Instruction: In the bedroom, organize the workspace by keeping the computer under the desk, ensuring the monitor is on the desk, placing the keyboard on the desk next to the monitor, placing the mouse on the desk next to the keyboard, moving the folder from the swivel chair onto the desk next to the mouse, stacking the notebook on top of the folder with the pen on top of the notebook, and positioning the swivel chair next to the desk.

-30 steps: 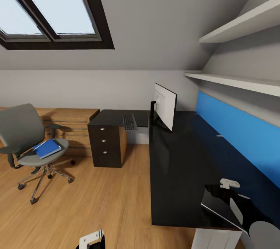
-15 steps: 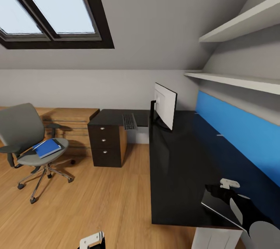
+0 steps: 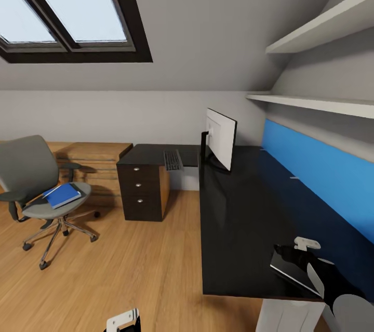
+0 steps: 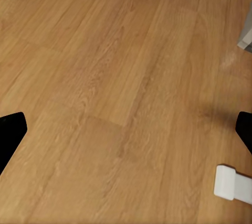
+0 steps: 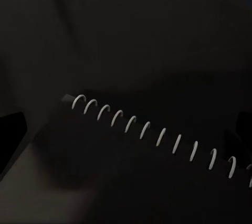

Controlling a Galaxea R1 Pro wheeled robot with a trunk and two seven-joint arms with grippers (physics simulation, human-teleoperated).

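1. Head view: we see the monitor (image 3: 221, 137) standing on the black desk (image 3: 239, 218). The keyboard (image 3: 173, 161) lies on the far part of the desk, near the monitor. The blue folder (image 3: 63, 195) rests on the seat of the chair (image 3: 36, 187), well apart from the desk. Our right claw (image 3: 304, 254) is over the near end of the desk, right at a dark notebook (image 3: 293, 268). We think the notebook step is in hand. Next we need the folder on the desk first, so the notebook can go on top.

2. Left wrist view: our left claw (image 4: 126, 135) is wide open and holds nothing. Below it is the wood floor (image 4: 115, 77).

3. Right wrist view: we see the notebook's wire rings (image 5: 152, 132) very close. We cannot tell if this claw grips it. No boxes or bins show.
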